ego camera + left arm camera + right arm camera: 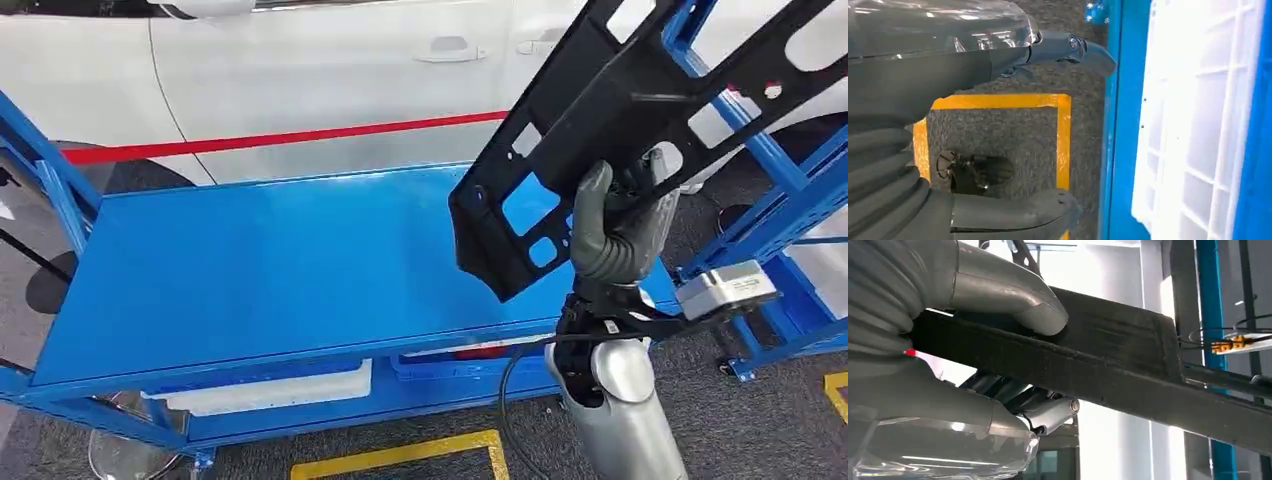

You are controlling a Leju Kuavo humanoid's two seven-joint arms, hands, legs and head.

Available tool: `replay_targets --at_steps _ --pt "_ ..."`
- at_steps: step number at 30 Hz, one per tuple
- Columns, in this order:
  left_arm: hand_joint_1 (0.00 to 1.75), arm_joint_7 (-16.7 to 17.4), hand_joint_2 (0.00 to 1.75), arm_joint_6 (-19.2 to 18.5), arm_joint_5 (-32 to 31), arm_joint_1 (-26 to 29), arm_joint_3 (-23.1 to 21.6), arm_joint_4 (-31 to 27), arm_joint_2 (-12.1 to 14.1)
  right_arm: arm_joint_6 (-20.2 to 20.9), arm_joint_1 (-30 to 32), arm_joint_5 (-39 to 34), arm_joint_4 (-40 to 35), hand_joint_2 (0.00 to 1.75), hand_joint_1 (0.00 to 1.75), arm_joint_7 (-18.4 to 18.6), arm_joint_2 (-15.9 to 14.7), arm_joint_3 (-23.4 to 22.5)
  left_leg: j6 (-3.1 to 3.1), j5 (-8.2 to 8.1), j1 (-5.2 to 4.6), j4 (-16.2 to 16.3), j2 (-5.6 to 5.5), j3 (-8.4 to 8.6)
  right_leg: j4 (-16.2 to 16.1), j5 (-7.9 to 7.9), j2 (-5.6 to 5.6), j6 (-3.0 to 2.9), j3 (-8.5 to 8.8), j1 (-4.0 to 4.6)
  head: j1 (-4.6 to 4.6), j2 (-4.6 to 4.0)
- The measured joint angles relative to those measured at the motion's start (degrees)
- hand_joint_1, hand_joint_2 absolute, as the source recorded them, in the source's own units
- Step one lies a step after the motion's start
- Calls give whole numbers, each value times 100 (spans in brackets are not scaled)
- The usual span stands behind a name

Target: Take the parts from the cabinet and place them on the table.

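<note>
Fingers of the right hand [612, 232] clamp the black part [640, 110]; lower it flat onto the blue table [260, 270], gently.

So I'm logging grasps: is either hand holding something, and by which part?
The right hand grips the black part near its lower end, by a bar beside the cutouts. The left hand holds nothing, fingers apart.
</note>
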Motion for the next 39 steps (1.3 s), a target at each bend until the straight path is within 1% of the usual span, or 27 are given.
replay_targets --at_steps 2,5,6,7,9,10,11,12,14,15,16,17,19,20,21,22,25,26,28,30,31,32,34,35,36,37,39 --pt "0 2 175 26 9 4 26 0 0 193 183 150 -63 175 175 -85 -63 -13 -19 59 0 8 -2 -78 -11 122 -4 16 111 -27 2 0" --pt "0 -11 175 31 9 46 109 0 0 757 681 168 -263 175 175 -497 -127 -11 -84 127 9 29 -34 -149 -1522 650 -7 2 1101 -69 9 0" --pt "0 -17 175 31 9 64 137 0 9 924 900 147 -351 175 175 -694 -127 -7 -127 156 -17 38 -52 -174 -1753 598 1 4 1225 -27 2 0" --pt "0 -24 175 31 9 84 164 0 17 993 1134 118 -435 175 175 -842 -129 -4 -171 187 -12 19 -59 -150 -1702 704 17 -43 1171 -9 -9 0" --pt "0 -31 175 28 11 116 225 0 26 1084 1418 85 -555 175 175 -1012 -133 -4 -256 249 -12 -7 -62 -162 -1722 686 24 -85 1141 14 -11 0" --pt "0 -33 175 26 11 148 254 0 35 1110 1531 81 -610 175 175 -1029 -133 -4 -304 287 -16 -21 -64 -175 -1760 745 20 -153 1101 -6 -2 0" --pt "0 -41 175 26 11 158 273 0 52 1119 1620 79 -651 175 175 -1045 -133 -4 -322 185 15 34 -40 -205 -1782 814 -4 -219 1065 -40 -7 0" --pt "0 -46 175 24 11 175 282 0 55 1121 1691 66 -686 175 175 -1047 -129 -4 -331 -137 13 254 -27 -323 -1782 864 -9 -280 998 -34 -15 0" --pt "0 -48 175 13 7 183 291 0 52 1134 1806 66 -741 175 175 -1045 -131 -7 -373 -815 26 1112 -25 -575 -1776 975 -16 -314 854 -13 -37 0" --pt "0 -48 175 13 7 179 295 0 52 1143 1840 66 -754 175 175 -1045 -129 -7 -391 -1027 25 1563 -25 -680 -1769 1032 -22 -319 770 3 -39 0" --pt "0 -48 175 13 9 179 299 0 55 1149 1869 66 -758 175 175 -1041 -131 -7 -393 -1059 24 1841 -26 -690 -1754 1090 -22 -318 685 19 -37 0" --pt "0 -48 175 13 9 180 308 0 65 1150 1897 66 -760 175 175 -1040 -131 -7 -381 -940 22 1840 -26 -567 -1736 1138 -22 -317 607 30 -37 0" --pt "0 -48 175 13 2 176 328 0 70 1152 1953 85 -796 175 175 -1040 -129 -7 -330 -556 11 1173 -26 9 -1690 1214 -21 -296 469 47 -39 0" --pt "0 -48 175 13 -20 170 336 0 76 1147 1983 127 -820 175 175 -1054 -129 -11 -277 -489 -15 659 -27 401 -1671 1247 -20 -286 425 53 -39 0" --pt "0 -48 175 13 -28 158 345 0 109 1134 2035 204 -846 175 175 -1086 -124 -17 -196 -679 -48 141 -24 770 -1649 1272 -33 -263 405 53 -33 0" --pt "0 -57 175 7 -42 153 350 0 107 1130 2103 276 -885 175 175 -1143 -122 -28 -191 -723 -60 -121 -21 909 -1640 1305 -37 -222 397 58 -35 0" --pt "0 -61 175 -15 -83 176 420 0 111 1364 2305 185 -949 175 175 -1231 -105 -33 -103 -605 -117 -140 -6 829 -1723 1459 -16 -91 406 33 -37 0" --pt "0 -61 175 -22 -90 181 435 0 105 1414 2384 136 -973 175 175 -1257 -100 -44 -53 -494 -16 -242 47 814 -1700 1437 11 -67 369 25 -44 0" --pt "0 -57 175 -22 -103 178 457 0 107 1484 2523 107 -1005 175 175 -1314 -87 -77 24 -366 -33 -265 121 695 -1315 856 18 -17 202 16 2 0" --pt "0 -46 175 -22 -124 198 503 0 105 1516 2675 96 -1010 175 175 -1335 -83 -109 17 -257 -41 -257 214 539 -427 235 12 56 -14 -23 13 0" --pt "0 -37 175 -22 -144 203 518 0 105 1543 2749 85 -1010 175 175 -1342 -79 -131 11 -212 -41 -239 263 466 -117 185 10 83 -60 -32 15 0" --pt "0 -20 175 -22 -159 204 542 0 105 1593 2821 63 -1010 175 175 -1342 -72 -161 -4 -173 -40 -213 315 382 -1 311 6 107 -7 -46 15 0" --pt "0 11 175 -22 -216 206 581 0 105 1641 2922 52 -1010 175 175 -1342 -37 -212 -37 -117 -36 -131 424 221 -475 756 -50 140 445 -89 20 0" --pt "0 20 175 -22 -245 208 601 0 105 1661 2966 52 -1010 175 175 -1342 -2 -247 -63 -100 -32 -79 468 159 -981 861 -158 147 826 -101 20 0" --pt "0 31 175 -22 -286 210 630 0 116 1690 2998 52 -1010 175 175 -1342 33 -282 -83 -95 -46 -30 500 133 -1459 721 -406 139 1191 -99 26 0" --pt "0 35 175 -22 -304 225 662 0 116 1722 3021 52 -1010 175 175 -1338 64 -310 -127 -85 -66 38 544 100 -1797 574 -434 69 1362 -22 39 0" --pt "0 42 175 -26 -341 222 706 0 116 1731 3096 41 -1010 175 175 -1344 109 -372 -209 -20 -66 33 662 109 -1762 613 -339 -46 1259 -7 48 0"
